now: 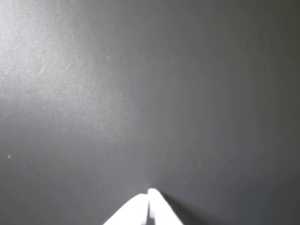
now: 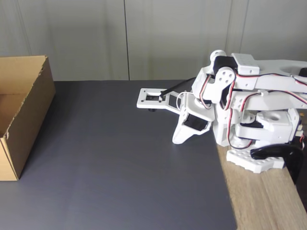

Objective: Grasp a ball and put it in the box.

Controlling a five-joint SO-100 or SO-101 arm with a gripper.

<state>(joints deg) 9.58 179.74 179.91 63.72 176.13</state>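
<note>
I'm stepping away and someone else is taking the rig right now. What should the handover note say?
Gripper: shut, holding nothing, tips pointing nearly level over the dark mat; the arm is folded up near its base at the right of the fixed view.
Box: open, at the left edge of the mat in the fixed view; what can be seen of its inside is bare.
Ball: I cannot place it from these pictures.
Done: nothing visible yet.
Left: locate the ball, grasp it, put it in the box.

White plastic arm (image 2: 240, 100) with black servo motors at the joints, red, black and white cables looped between segments, round screw holes, and a black clamp (image 2: 273, 153) at its base.
</note>
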